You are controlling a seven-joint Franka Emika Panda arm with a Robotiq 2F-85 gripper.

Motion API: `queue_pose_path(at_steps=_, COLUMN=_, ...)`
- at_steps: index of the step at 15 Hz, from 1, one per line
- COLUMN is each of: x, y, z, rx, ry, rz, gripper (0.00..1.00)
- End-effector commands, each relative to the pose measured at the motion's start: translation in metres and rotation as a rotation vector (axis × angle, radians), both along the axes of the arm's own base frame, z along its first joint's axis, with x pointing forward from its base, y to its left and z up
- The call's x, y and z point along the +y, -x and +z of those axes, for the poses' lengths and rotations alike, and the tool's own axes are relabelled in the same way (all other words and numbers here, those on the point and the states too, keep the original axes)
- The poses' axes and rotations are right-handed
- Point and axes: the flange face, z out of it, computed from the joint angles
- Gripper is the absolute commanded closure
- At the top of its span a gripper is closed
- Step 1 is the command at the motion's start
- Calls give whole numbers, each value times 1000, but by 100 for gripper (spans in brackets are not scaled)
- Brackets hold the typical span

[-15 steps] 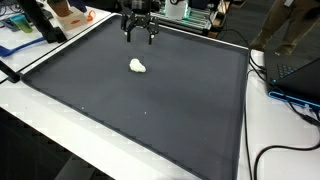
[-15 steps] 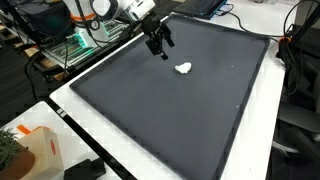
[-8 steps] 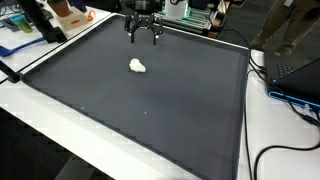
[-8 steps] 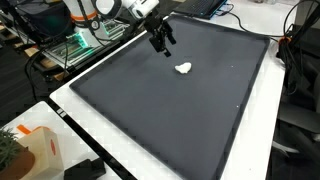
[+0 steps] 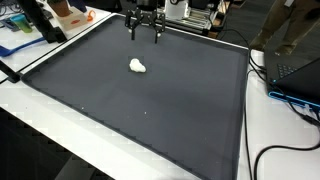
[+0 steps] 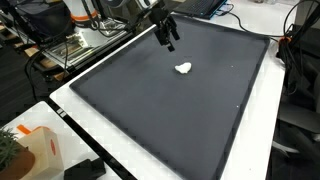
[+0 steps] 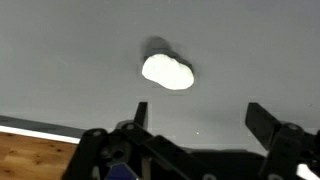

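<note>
A small white lump point(image 5: 137, 66) point(image 6: 182, 69) point(image 7: 167, 72) lies on a dark grey mat point(image 5: 150, 110) point(image 6: 170, 110). My gripper point(image 5: 144, 30) point(image 6: 166, 38) point(image 7: 200, 118) hangs open above the mat's far edge, well apart from the lump, with nothing between its fingers. In the wrist view the lump sits beyond the two dark fingertips point(image 7: 141, 113), slightly toward the left one, and the gap between them shows only bare mat.
The mat lies on a white table point(image 5: 40, 135) point(image 6: 150, 165). A laptop and cables point(image 5: 295, 75) sit at one side. An orange and white object point(image 6: 35, 150) stands at a corner. Shelving and equipment point(image 6: 60, 45) stand behind the arm.
The gripper has risen and drawn back toward the mat's far edge, away from the white lump. It stays open. The lump has not moved.
</note>
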Motion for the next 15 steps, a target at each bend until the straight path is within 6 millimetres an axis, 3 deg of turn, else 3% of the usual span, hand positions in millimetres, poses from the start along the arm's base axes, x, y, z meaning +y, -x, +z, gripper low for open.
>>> queue_pose_path(at_steps=1, x=6, y=-4, z=13, rx=54, ry=39, rz=-64, gripper=0)
queue_pose_path(at_steps=4, x=18, y=-12, z=9, rx=131, ry=19, rz=-153, gripper=0)
queue_pose_path(at_steps=5, x=8, y=-11, z=10, rx=86, ry=30, rz=-110, gripper=0)
queue_pose_path(at_steps=9, x=22, y=-14, z=10, rx=113, ry=11, rz=-139, gripper=0)
queue_pose_path(at_steps=15, x=28, y=-39, z=32, rx=124, ry=38, rz=-174, gripper=0)
